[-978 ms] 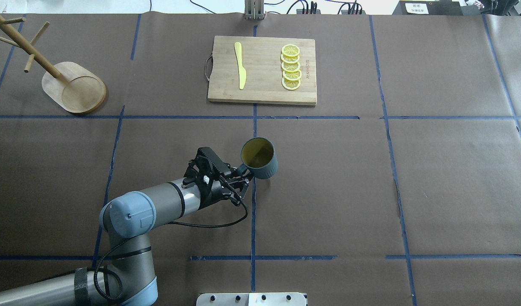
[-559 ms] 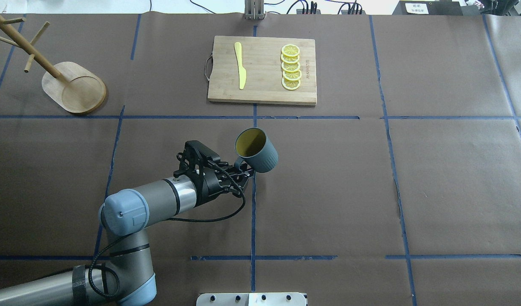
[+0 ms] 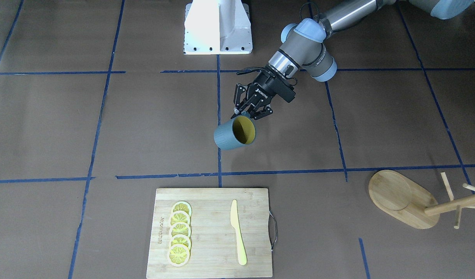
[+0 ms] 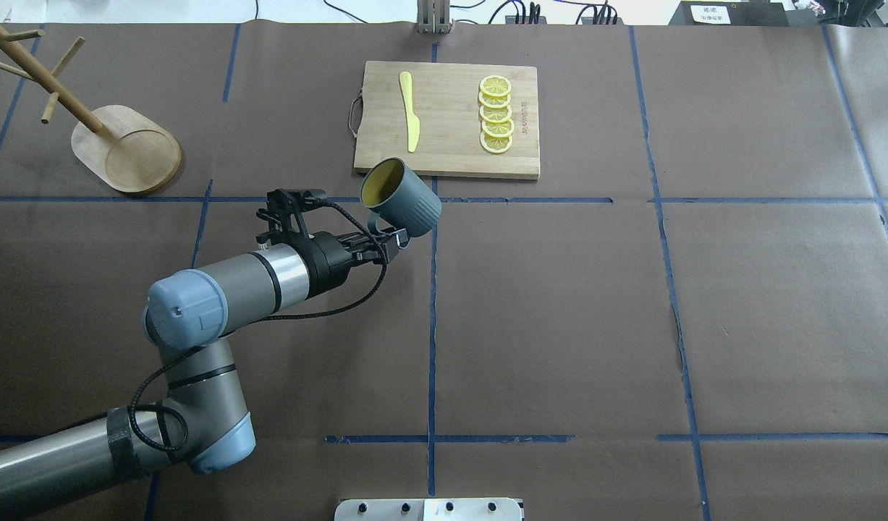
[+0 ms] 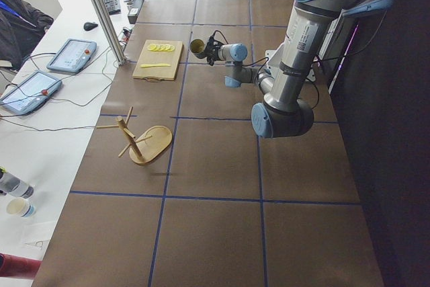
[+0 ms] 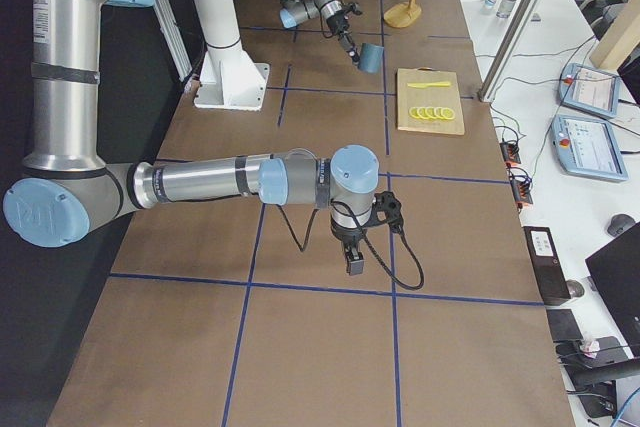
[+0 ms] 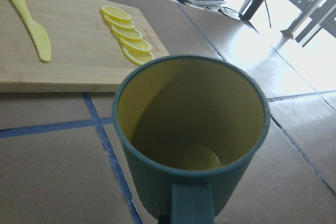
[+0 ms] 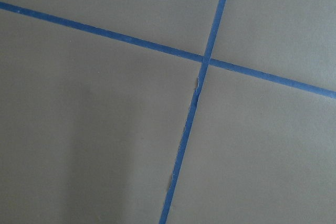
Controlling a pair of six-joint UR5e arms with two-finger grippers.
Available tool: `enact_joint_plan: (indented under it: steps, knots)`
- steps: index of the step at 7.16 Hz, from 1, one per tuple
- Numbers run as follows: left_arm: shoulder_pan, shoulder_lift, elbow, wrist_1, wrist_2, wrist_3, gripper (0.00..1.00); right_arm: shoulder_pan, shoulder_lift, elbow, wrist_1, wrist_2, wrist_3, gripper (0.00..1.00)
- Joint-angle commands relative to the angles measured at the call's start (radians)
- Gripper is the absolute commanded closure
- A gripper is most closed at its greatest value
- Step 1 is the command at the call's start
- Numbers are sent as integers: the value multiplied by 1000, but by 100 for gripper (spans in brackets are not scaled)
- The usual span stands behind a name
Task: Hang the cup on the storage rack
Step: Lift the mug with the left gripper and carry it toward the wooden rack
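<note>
The cup (image 4: pixel 403 197) sits right at the tip of the left pincer (image 4: pixel 387 241). Its squarish handle (image 7: pixel 192 205) is turned back toward the wrist and caught between the two fingers. The pincer is nearly closed, clamped on that handle and touching nothing else.

The cup hangs clear of the table (image 4: pixel 559 304), near its middle, on the robot's side of the cutting board (image 4: pixel 447 116). It is tipped so its long axis leans. The yellow mouth faces up and toward the robot's left, and the base is lower and toward the right.

The wooden rack (image 3: pixel 402 199) stands well apart, at the far left of the table. The right pincer (image 6: pixel 352 265) hangs high over the brown paper near a cross of blue tape (image 8: pixel 205 60). Whether it is open or closed cannot be told.
</note>
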Motion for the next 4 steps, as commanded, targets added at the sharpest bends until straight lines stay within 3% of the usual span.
enact_joint_plan:
  steps: [1, 4]
  knots:
    - [-116, 0, -6, -10, -152, -333, 100, 0, 0, -1, 0, 0, 0, 0]
    - [-349, 19, -6, -109, -383, -807, 100, 0, 0, -2, 0, 0, -1, 0]
